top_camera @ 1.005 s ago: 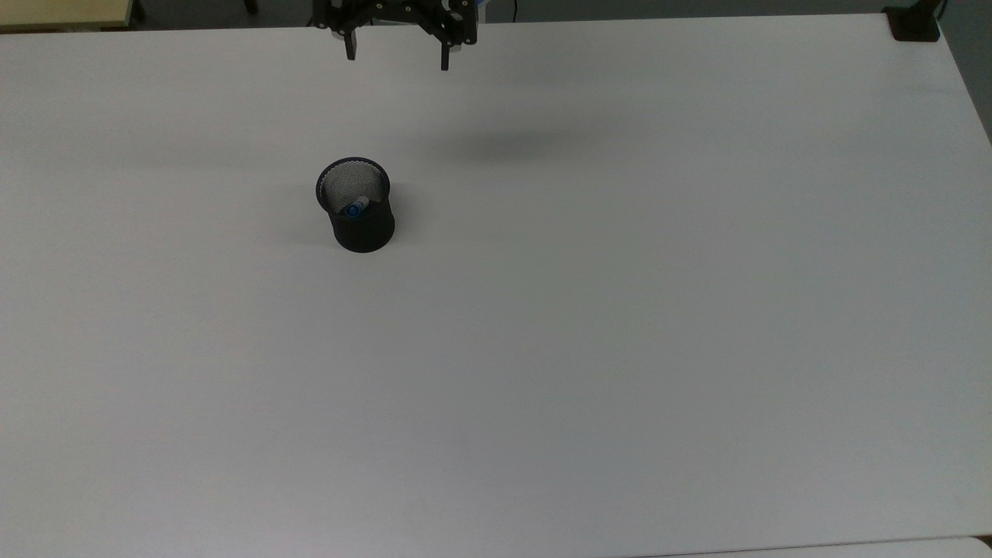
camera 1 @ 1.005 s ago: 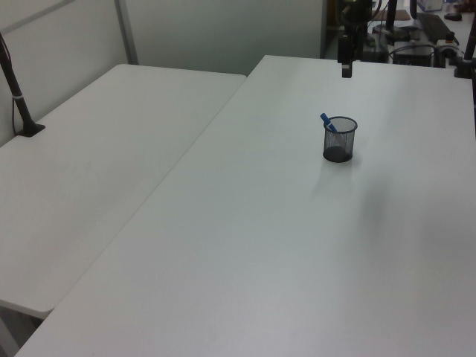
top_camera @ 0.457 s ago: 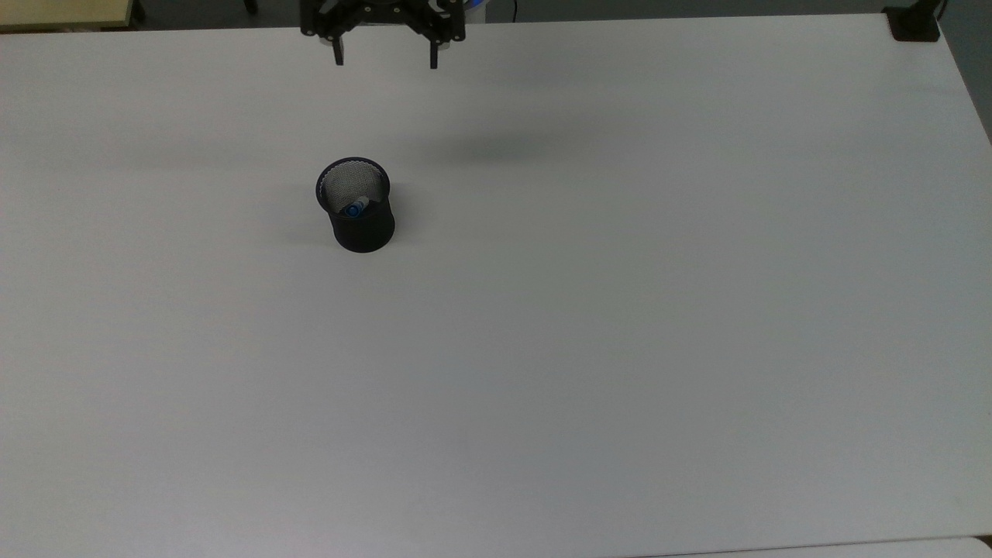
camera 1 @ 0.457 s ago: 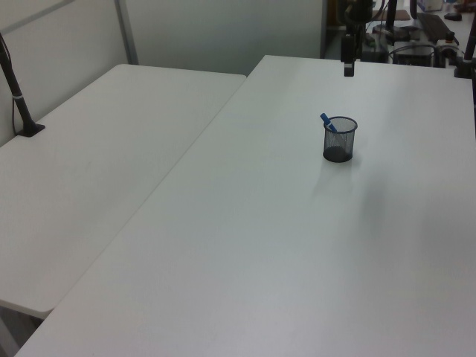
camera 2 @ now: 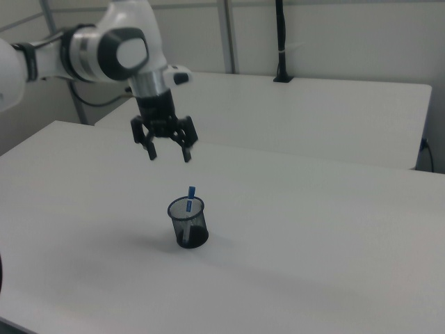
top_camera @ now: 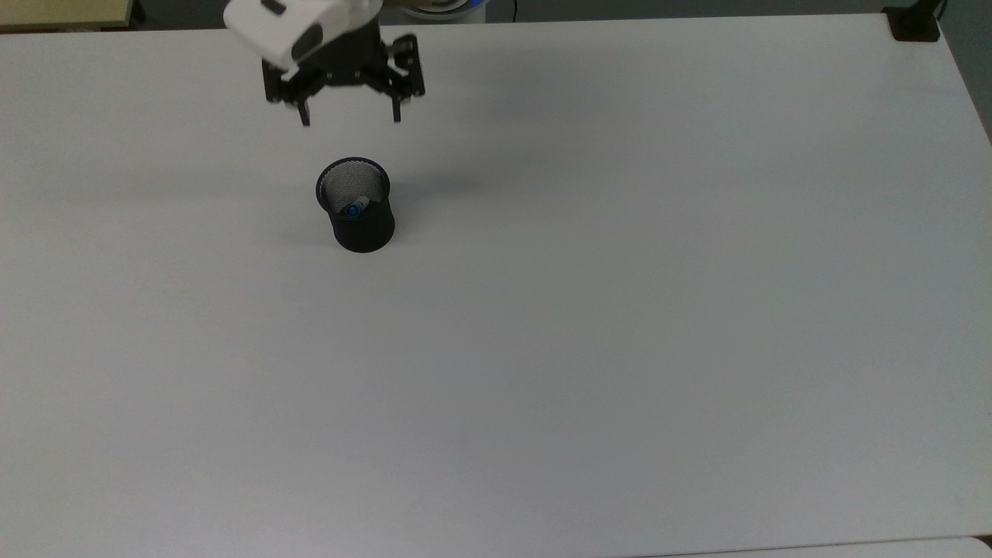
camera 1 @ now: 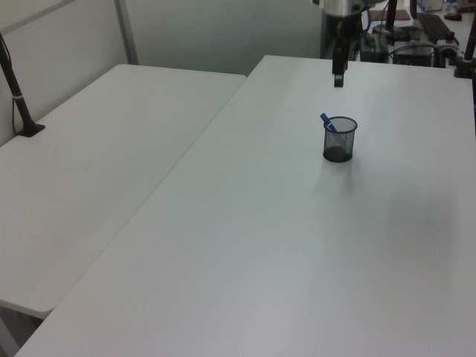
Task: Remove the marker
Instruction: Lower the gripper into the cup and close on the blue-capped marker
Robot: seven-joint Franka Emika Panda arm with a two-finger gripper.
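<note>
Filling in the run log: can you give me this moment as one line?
phase: approach | gripper: open, above cup, holding nothing | marker: upright in mesh cup, blue end above rim | table

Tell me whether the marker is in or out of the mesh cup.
In. The marker stands inside the mesh cup, leaning on its rim, blue cap poking above. The gripper hangs open above, apart from it.
</note>
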